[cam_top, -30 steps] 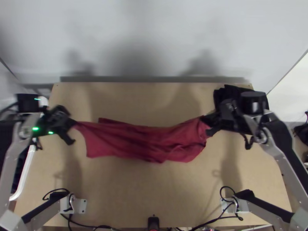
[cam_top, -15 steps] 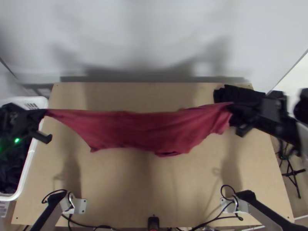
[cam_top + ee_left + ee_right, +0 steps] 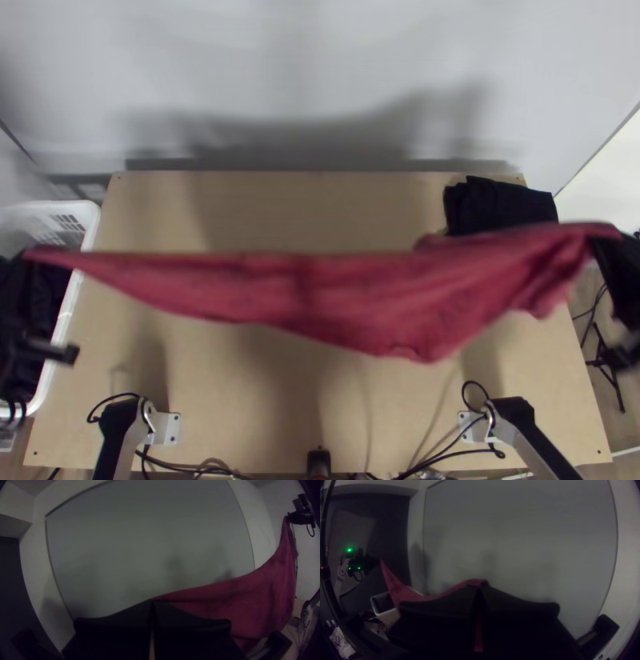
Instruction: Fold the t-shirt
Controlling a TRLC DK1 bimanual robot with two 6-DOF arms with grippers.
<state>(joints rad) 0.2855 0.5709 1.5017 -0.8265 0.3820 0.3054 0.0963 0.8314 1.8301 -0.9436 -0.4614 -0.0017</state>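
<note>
Black cloth (image 3: pixel 500 204) folded at table's (image 3: pixel 240 400) far right corner; white basket (image 3: pixel 90 228) by left edge, dark cloth (image 3: pixel 50 296) inside; cables (image 3: pixel 472 451) along near edge.

We see a light wooden table (image 3: pixel 240 392) bearing folded black cloth (image 3: pixel 498 206) near its far right corner and cables (image 3: pixel 180 466) along its near edge.

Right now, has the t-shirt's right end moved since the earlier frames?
Yes: the t-shirt's right end went rightward, past the right edge of the table.

2 arms (image 3: pixel 546 442) spread, left end effector (image 3: pixel 22 258) closed, right end effector (image 3: pixel 614 242) closed
</note>
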